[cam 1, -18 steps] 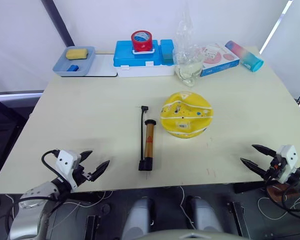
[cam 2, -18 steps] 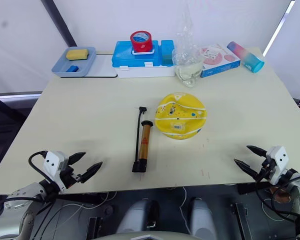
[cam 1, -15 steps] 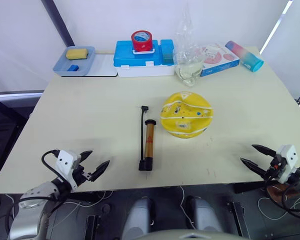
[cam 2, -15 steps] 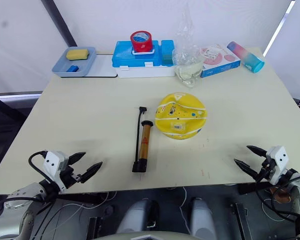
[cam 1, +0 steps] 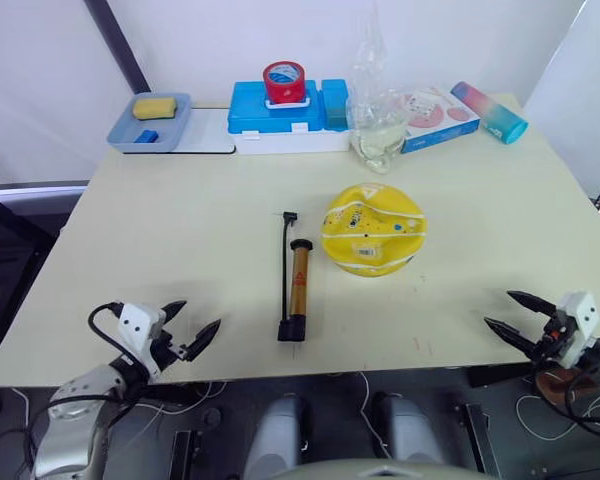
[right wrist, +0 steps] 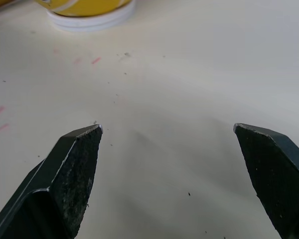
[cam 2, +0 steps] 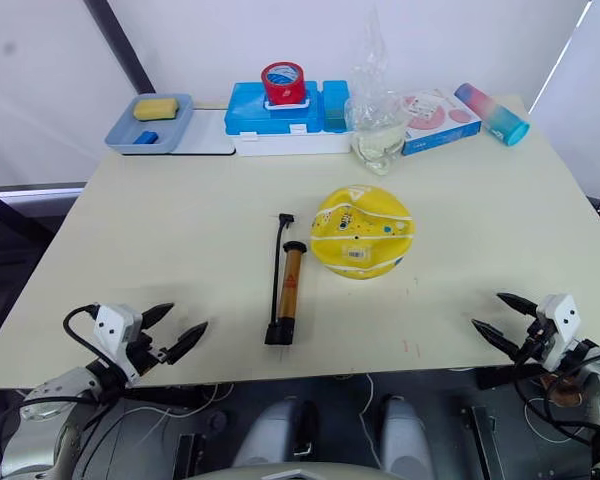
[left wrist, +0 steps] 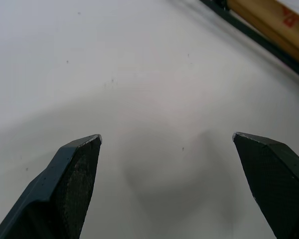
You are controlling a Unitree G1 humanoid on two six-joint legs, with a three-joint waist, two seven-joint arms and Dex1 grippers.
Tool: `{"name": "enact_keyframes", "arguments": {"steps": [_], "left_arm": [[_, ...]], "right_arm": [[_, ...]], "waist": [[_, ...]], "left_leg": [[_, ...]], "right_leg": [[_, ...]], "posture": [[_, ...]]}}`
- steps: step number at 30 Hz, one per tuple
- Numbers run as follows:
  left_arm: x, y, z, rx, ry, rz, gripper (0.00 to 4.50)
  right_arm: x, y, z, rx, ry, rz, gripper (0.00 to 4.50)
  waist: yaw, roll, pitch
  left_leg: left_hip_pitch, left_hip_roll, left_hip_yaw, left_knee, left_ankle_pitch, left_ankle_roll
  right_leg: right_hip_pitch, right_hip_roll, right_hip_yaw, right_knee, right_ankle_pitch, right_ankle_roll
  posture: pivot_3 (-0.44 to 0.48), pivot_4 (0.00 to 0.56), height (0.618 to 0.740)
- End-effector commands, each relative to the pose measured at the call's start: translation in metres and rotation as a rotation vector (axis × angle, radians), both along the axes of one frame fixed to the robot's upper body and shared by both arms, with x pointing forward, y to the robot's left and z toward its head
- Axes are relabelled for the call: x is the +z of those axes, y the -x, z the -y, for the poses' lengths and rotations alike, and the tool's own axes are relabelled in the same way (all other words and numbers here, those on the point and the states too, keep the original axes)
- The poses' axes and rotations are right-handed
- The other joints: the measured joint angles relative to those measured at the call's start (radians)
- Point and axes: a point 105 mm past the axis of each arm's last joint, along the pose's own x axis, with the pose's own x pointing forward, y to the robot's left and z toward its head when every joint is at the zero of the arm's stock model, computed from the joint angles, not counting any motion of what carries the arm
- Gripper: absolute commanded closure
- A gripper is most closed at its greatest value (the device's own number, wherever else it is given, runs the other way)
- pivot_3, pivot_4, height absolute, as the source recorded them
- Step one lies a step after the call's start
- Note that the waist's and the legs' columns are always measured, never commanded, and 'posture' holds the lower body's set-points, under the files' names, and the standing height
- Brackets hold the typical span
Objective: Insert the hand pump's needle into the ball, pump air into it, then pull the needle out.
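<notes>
Grippers first: left gripper [cam 1: 192, 334] and right gripper [cam 1: 512, 317] hover spread wide, empty, at the table's near edge. Beyond, slim amber-gold hand pump [cam 1: 298, 289] lies untouched beside the saggy yellow ball [cam 1: 372, 229]. Nothing started; next comes reaching for the pump's hose.

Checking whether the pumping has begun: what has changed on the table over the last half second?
Almost nothing. The left gripper and right gripper have each sunk slightly toward the near table edge, both open and empty. The hand pump and the saggy ball lie untouched as before.
</notes>
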Motion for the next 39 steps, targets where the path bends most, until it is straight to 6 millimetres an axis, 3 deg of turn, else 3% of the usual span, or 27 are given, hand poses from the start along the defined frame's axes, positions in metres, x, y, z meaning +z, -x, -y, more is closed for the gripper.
{"name": "enact_keyframes", "arguments": {"steps": [1,5,9,16,24,29,39], "left_arm": [[0.027,-0.023,0.023,0.024,0.048,0.067,0.0],[0.032,-0.03,0.019,0.116,0.119,0.04,0.0],[0.048,-0.061,0.05,0.202,0.127,0.026,0.0],[0.062,-0.089,0.085,0.252,0.18,0.01,0.0],[0.065,-0.116,0.106,0.297,0.156,-0.011,0.0],[0.06,-0.136,0.107,0.354,0.113,-0.05,0.0],[0.048,-0.15,0.125,0.305,0.079,-0.092,0.0]], "right_arm": [[0.035,0.001,0.001,0.068,-0.018,0.1,0.06],[0.055,0.008,-0.008,0.154,-0.06,0.131,0.06],[0.067,0.017,-0.015,0.23,-0.078,0.133,0.06],[0.079,0.024,-0.029,0.322,-0.115,0.169,0.06],[0.083,0.021,-0.041,0.338,-0.108,0.191,0.06],[0.085,0.019,-0.048,0.343,-0.103,0.204,0.06],[0.092,0.016,-0.054,0.338,-0.096,0.223,0.06]], "waist": [[0.004,0.0,0.0],[0.0,0.0,-0.001],[0.014,0.0,-0.001],[0.023,0.0,-0.001],[0.024,0.0,-0.001],[0.025,0.0,-0.001],[0.025,0.0,-0.001]], "left_leg": [[0.0,0.0,0.0,0.0,0.0,0.0],[0.001,0.0,0.0,0.0,0.0,0.0],[0.001,-0.001,-0.002,0.001,0.0,0.0],[0.003,-0.003,-0.006,0.004,0.0,-0.001],[0.003,-0.004,-0.007,0.004,0.0,-0.001],[0.003,-0.004,-0.007,0.005,0.0,-0.002],[0.002,-0.005,-0.007,0.005,0.0,-0.002]], "right_leg": [[0.001,0.0,0.0,0.0,0.0,0.0],[0.002,0.001,0.0,0.0,0.0,0.0],[0.004,0.002,-0.001,0.0,0.0,0.0],[0.01,0.005,-0.002,-0.001,0.0,0.0],[0.011,0.007,-0.002,-0.001,0.0,0.0],[0.011,0.008,-0.001,-0.001,0.0,0.0],[0.011,0.008,-0.001,-0.001,0.0,0.0]], "posture": [[0.0,0.15,0.739],[0.0,0.15,0.739],[0.0,0.15,0.739],[0.0,0.15,0.739],[0.0,0.15,0.739],[0.0,0.15,0.739],[0.0,0.15,0.739]]}}
